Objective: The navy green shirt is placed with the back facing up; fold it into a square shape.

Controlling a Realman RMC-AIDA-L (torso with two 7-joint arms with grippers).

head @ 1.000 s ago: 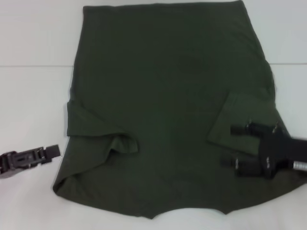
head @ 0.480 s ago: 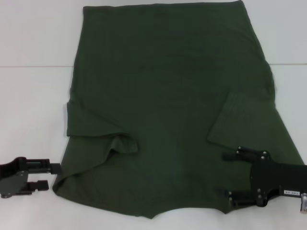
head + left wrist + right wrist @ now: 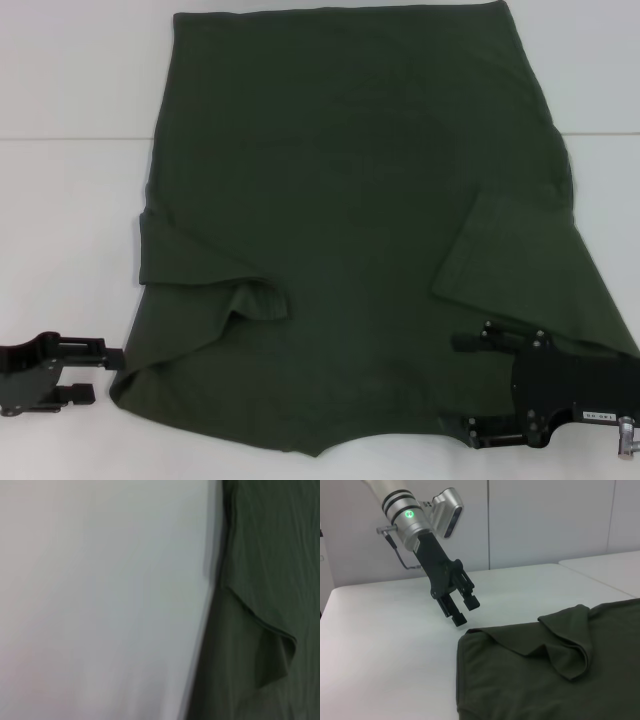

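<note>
Left tool hangs with fingers parted, gripping nothing, just off the near-left corner of the navy green shirt; the right wrist view shows it poised above the tabletop, fingertips close to the cloth edge but apart from it. Right tool sits over the opposite near corner, fingers spread wide, nothing held, the fabric lying beneath and ahead of it.

Shirt lies flat, back up, on the tabletop between the two tools and running away from both. Both sleeves are already turned inward; the left one is bunched, the right one lies flat.

Judgement: the step in hand is seizing the two near corners. Done well, each tool should bite both layers at matching points and lift evenly, so the fold line stays square.

Long axis runs from the tools to the far tabletop edge; the neckline appears nearest the tools, hem farthest.
</note>
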